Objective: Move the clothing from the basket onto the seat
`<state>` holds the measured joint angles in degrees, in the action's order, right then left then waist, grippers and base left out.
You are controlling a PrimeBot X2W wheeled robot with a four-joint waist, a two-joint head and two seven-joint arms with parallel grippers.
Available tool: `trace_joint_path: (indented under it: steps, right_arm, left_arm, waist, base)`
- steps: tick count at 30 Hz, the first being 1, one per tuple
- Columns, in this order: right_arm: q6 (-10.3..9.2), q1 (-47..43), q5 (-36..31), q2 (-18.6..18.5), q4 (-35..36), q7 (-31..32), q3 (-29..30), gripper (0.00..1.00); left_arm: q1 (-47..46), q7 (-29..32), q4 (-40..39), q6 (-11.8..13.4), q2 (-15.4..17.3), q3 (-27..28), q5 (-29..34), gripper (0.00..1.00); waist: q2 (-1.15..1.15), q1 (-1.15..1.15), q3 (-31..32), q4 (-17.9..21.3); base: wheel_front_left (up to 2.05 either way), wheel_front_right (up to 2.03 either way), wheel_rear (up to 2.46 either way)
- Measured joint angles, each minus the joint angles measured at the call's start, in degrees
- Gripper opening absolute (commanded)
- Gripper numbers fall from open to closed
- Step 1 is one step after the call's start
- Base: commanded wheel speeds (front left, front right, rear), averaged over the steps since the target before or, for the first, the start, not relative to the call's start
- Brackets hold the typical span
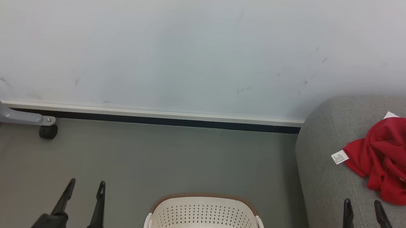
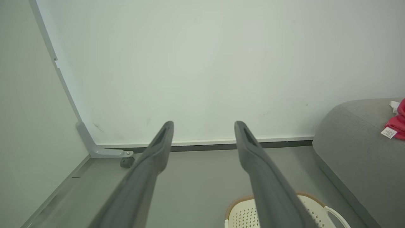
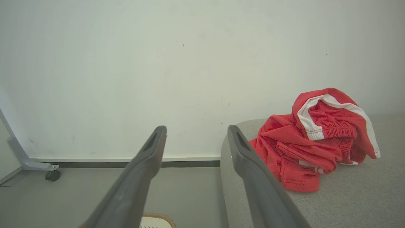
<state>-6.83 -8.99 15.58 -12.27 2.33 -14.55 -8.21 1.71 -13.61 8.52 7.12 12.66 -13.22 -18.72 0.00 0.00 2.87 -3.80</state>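
Left gripper (image 1: 87,184) and right gripper (image 1: 362,203) look identical: two long, slim, matte dark-grey fingers (image 2: 253,158) each, tapering to rounded tips with a narrow slot, on black blocky bases.

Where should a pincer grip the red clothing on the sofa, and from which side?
Probably the raised waistband fold at the top of the red clothing, coming down from above: it humps up clear of the grey sofa, while the lower edges lie flat.
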Motion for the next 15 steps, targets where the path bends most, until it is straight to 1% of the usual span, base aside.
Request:
trace_joint_path:
  steps: [1, 6, 9, 11, 15]
  right_arm:
    - [-0.16, -0.06, -0.02, 0.01, 0.01, 0.00, -0.01, 0.00]
    - [-0.23, -0.69, -0.01, 1.31, -2.72, 0.40, -0.67, 0.00]
    - [-0.13, -1.05, 0.20, 1.69, -3.22, 0.45, -0.53, 0.00]
    - [0.27, -0.95, 1.08, 1.72, -3.37, 0.93, -0.25, 0.00]
    - [0.52, -0.87, 3.38, 2.02, -4.08, 1.55, 0.23, 0.00]
  left_arm:
    - [0.00, 0.15, -0.07, 0.00, 0.00, 0.22, 0.52, 0.00]
    - [1.41, 0.40, 2.47, -0.07, -0.82, -0.37, 0.71, 0.00]
    - [1.92, 0.91, 2.93, -0.15, -1.19, -0.16, 0.40, 0.00]
    - [1.92, 0.93, 3.02, -0.59, -1.25, 0.23, -0.13, 0.00]
    - [1.88, 1.68, 3.27, -0.68, -1.63, 1.12, -2.82, 0.00]
  waist:
    - [0.00, 0.00, -0.05, -0.12]
    - [0.00, 0.00, -0.10, -0.17]
    - [0.00, 0.00, -0.13, -0.15]
    - [0.00, 0.00, -0.18, -0.10]
    - [0.00, 0.00, -0.32, 0.09]
  base:
    - [0.00, 0.00, 0.00]
    - [0.00, 0.00, 0.00]
    - [0.00, 0.00, 0.00]
    - [0.00, 0.00, 0.00]
    - [0.00, 0.00, 0.00]
